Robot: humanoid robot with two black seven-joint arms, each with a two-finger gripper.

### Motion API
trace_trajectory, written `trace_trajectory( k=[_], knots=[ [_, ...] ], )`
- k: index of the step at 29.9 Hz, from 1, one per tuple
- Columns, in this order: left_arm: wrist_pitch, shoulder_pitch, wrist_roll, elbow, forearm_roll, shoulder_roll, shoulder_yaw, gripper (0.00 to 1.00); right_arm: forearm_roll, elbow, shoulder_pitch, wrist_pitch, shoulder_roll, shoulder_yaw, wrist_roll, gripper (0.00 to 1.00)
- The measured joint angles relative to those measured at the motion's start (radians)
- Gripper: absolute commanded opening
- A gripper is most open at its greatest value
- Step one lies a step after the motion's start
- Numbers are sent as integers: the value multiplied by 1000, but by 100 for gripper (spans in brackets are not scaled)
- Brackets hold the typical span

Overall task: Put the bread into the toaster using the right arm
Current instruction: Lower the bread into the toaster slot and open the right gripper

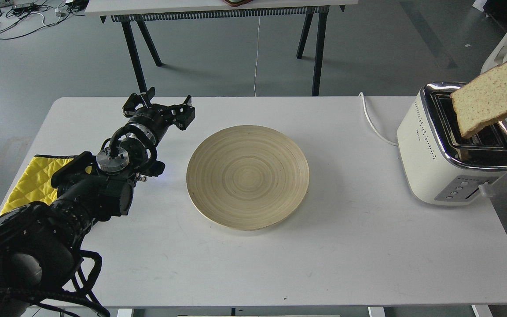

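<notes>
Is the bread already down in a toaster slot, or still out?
Still out. The bread hangs tilted above the toaster, its lower corner still above the slots. Whatever holds it is almost entirely out of frame.

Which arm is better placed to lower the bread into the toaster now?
Right. The bread already hangs tilted over the toaster slots at the right edge; its gripper is almost out of view. The left gripper is far away, left of the plate.

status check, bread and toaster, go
Left claw open, idle over table. Right claw mostly out of frame. Bread tilted above toaster slots, lower corner not yet in. Nothing blocking.
</notes>
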Motion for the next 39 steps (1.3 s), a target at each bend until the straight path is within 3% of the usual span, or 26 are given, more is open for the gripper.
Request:
trace_trajectory(
  k=[23, 26, 27, 28, 29, 31, 39],
  knots=[
    [0, 0, 0, 0, 1, 0, 0, 100, 10, -5, -95, -52, 87, 7, -1, 18],
    [0, -1, 0, 0, 1, 0, 0, 100, 13, -7, -107, -62, 100, 9, -2, 41],
    [0, 0, 0, 0, 1, 0, 0, 100, 14, -8, -112, -68, 103, 11, -2, 57],
    [0, 0, 0, 0, 1, 0, 0, 100, 14, -9, -117, -76, 106, 12, -2, 66],
    [0, 0, 0, 0, 1, 0, 0, 100, 14, -9, -121, -83, 110, 12, -2, 70],
    [0, 0, 0, 0, 0, 0, 0, 100, 15, -10, -128, -99, 121, 17, -2, 97],
    [0, 0, 0, 0, 0, 1, 0, 100, 29, -9, -116, -105, 131, 46, 1, 99]
  ],
)
